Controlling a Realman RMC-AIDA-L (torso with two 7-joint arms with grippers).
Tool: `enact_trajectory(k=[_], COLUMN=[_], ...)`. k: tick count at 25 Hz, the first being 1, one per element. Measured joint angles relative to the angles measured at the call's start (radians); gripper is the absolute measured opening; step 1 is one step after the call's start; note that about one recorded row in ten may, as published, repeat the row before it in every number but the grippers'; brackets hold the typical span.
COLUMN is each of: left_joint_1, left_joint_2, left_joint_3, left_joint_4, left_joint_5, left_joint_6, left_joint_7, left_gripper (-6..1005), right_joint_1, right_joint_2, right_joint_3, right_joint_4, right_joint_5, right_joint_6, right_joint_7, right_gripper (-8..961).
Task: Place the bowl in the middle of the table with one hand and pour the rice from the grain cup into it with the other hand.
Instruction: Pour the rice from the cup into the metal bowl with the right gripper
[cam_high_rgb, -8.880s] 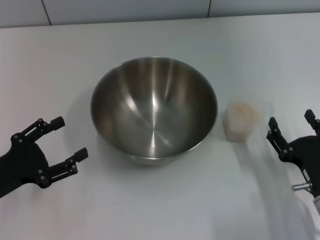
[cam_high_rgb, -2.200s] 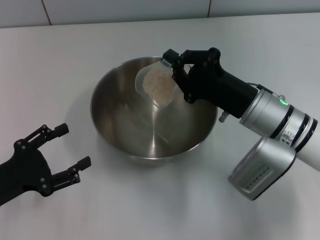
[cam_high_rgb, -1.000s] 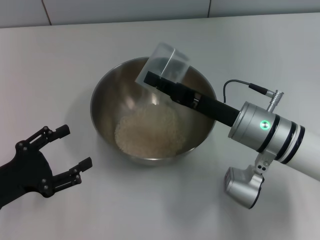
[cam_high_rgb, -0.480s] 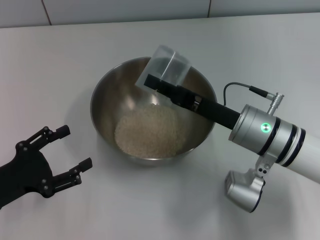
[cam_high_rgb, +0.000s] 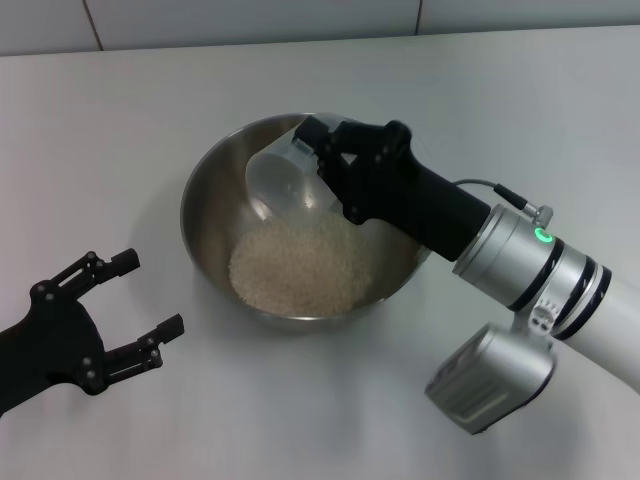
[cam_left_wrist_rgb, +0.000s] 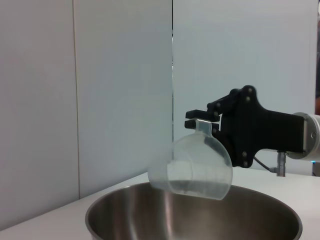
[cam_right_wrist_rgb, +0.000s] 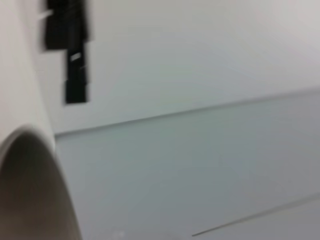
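The bowl (cam_high_rgb: 307, 220) sits on the white worktop (cam_high_rgb: 130, 130), roughly in its middle, and we see a pale heap of rice (cam_high_rgb: 303, 268) lying in its bottom. Nearest us, at the lower left of the head view, the left gripper (cam_high_rgb: 130, 300) hangs over bare worktop, well apart from the bowl, with its fingers (cam_high_rgb: 108, 264) spread wide and nothing between them. Farther in, the right arm (cam_high_rgb: 530, 270) reaches from the right across the bowl's rim, a green light showing on its silver wrist. The right gripper (cam_high_rgb: 322, 150) has its fingers closed on the grain cup (cam_high_rgb: 284, 180), gripping it at the handle side. We see the clear cup tipped over on its side above the bowl's inside, its mouth turned toward the left; it looks empty. In the left wrist view the cup (cam_left_wrist_rgb: 192, 167) hangs just above the bowl's rim (cam_left_wrist_rgb: 195, 190), held by the black gripper (cam_left_wrist_rgb: 200, 119). Beyond the bowl the worktop runs back to a pale tiled wall (cam_high_rgb: 250, 20).
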Motion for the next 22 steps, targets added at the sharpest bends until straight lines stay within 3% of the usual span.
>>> enact_trajectory(k=[3, 6, 8, 9, 10, 18, 22], left_joint_1=[0.000, 0.000, 0.000, 0.000, 0.000, 0.000, -0.001], left_joint_2=[0.000, 0.000, 0.000, 0.000, 0.000, 0.000, 0.000], left_joint_3=[0.000, 0.000, 0.000, 0.000, 0.000, 0.002, 0.003], left_joint_4=[0.001, 0.001, 0.002, 0.002, 0.002, 0.002, 0.002], left_joint_5=[-0.001, -0.001, 0.000, 0.000, -0.001, -0.001, -0.001], left_joint_6=[0.002, 0.002, 0.003, 0.003, 0.003, 0.005, 0.005], left_joint_7=[0.000, 0.000, 0.000, 0.000, 0.000, 0.000, 0.001], left_gripper=[872, 872, 872, 872, 872, 872, 872], right_joint_1=[-0.009, -0.011, -0.011, -0.011, -0.010, -0.004, -0.004], right_joint_2=[0.001, 0.001, 0.000, 0.000, -0.001, -0.003, -0.003], right_joint_3=[0.010, 0.014, 0.016, 0.016, 0.016, 0.015, 0.017], right_joint_4=[0.001, 0.000, -0.004, -0.004, -0.004, -0.007, -0.006], right_joint_5=[0.011, 0.019, 0.020, 0.020, 0.021, 0.017, 0.018], right_joint_6=[0.001, 0.004, 0.018, 0.018, 0.026, 0.036, 0.041], right_joint_7=[0.294, 0.448, 0.677, 0.677, 0.830, 1.249, 1.328], right_gripper=[23, 21, 21, 21, 21, 21, 21])
